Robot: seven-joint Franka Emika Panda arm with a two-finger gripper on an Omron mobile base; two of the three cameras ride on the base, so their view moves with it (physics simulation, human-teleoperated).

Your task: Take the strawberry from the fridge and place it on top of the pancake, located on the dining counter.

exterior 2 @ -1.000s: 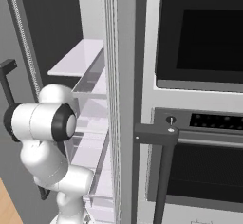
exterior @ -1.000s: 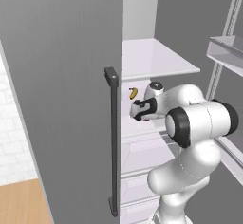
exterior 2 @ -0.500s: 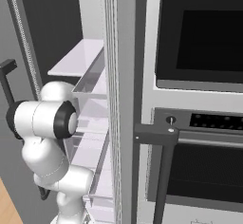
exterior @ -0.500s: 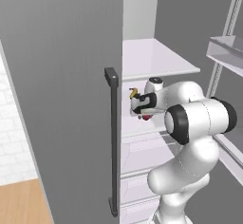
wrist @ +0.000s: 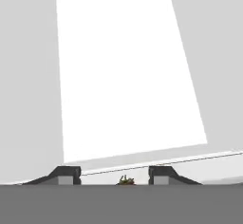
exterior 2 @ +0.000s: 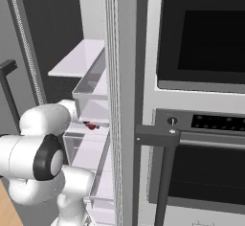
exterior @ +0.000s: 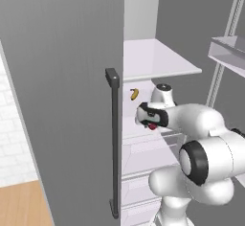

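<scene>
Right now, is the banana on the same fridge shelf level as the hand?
Yes, the banana lies farther back on the same shelf, behind the hand that is at the strawberry.

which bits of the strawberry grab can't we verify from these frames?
- Grip contact: in the hand view the strawberry is cut off by the bottom edge between the gripper fingertips; touch unclear.
- Left base view: the gripper's own body hides most of the strawberry.
- Right base view: the berry shows at the fingertips, clear of the fridge door edge; a firm hold is still unclear.
</scene>
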